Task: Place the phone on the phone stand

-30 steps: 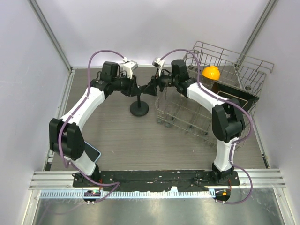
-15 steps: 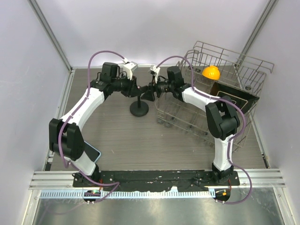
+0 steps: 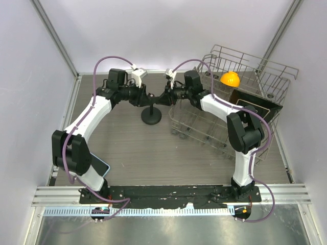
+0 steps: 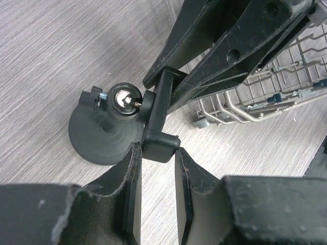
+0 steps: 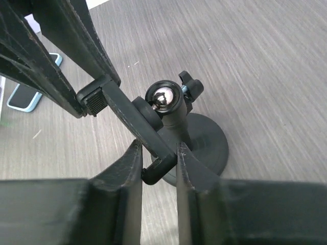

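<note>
The black phone stand [image 3: 152, 118] stands at mid table, its round base [image 4: 97, 140] and ball joint [image 5: 162, 97] in both wrist views. Both grippers meet at its top. My left gripper [image 4: 157, 152] is shut on one end of the stand's clamp arm [image 4: 161, 143]. My right gripper [image 5: 158, 153] is shut on the clamp arm's other end [image 5: 159, 171], both fingers against it. The phone [image 3: 100, 166], dark with a light blue edge, lies flat near the left arm's base, partly hidden by that arm; it also shows far off in the right wrist view [image 5: 23, 98].
A wire dish rack [image 3: 219, 120] fills the right side, close behind the right arm. An orange object [image 3: 230, 79] and a dark rectangular board [image 3: 255, 103] sit in it. Walls close off the left, back and right.
The right gripper has shifted a little toward the stand's top and closed its jaws from wide apart onto the clamp arm's end. The left gripper has kept its grip and place.
</note>
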Tool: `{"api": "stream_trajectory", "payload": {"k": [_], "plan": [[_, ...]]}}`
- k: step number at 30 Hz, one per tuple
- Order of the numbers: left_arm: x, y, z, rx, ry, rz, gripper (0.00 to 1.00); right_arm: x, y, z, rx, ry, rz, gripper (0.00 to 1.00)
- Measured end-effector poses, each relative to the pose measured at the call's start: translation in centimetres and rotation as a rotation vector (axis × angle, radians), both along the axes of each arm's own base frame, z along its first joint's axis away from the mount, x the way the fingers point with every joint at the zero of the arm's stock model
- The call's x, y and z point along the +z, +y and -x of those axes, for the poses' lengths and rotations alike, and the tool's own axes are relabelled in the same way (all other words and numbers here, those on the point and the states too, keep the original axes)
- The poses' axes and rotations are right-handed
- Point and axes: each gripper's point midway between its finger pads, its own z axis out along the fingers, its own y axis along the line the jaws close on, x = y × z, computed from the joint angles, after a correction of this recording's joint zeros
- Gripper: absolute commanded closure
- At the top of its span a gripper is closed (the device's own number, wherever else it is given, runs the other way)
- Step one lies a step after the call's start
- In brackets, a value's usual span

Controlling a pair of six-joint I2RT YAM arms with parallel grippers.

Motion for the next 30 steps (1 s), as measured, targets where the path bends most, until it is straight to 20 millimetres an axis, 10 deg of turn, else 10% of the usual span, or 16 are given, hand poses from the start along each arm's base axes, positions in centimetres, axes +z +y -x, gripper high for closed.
{"api": "stream_trajectory", "payload": {"k": [5,10,17,21,25,30], "plan": [[-0.2,0.5,-0.5,0.07,0.022,-0.011,0.46,-0.3,-0.3,-0.2,-0.023,0.017,0.001,0.99],[1.9,1.5,-1.2,0.237,0.019,0.004,0.35,-0.3,1.3,0.4,-0.039,-0.024,-0.004,0.99],[13.2,5.9,-1.6,0.526,-0.2,0.055,0.21,-0.2,1.7,0.4,-0.12,-0.043,0.005,0.99],[16.4,7.8,-1.0,0.627,-0.277,0.112,0.2,-0.1,2.0,0.0,-0.201,-0.054,0.029,0.99],[14.8,7.5,-2.6,0.65,-0.243,0.12,0.24,0.1,2.7,-0.3,-0.289,-0.093,0.046,0.99],[7.8,5.6,-5.3,0.611,-0.081,0.069,0.28,0.4,3.7,-0.3,-0.4,-0.152,0.055,0.99]]}}
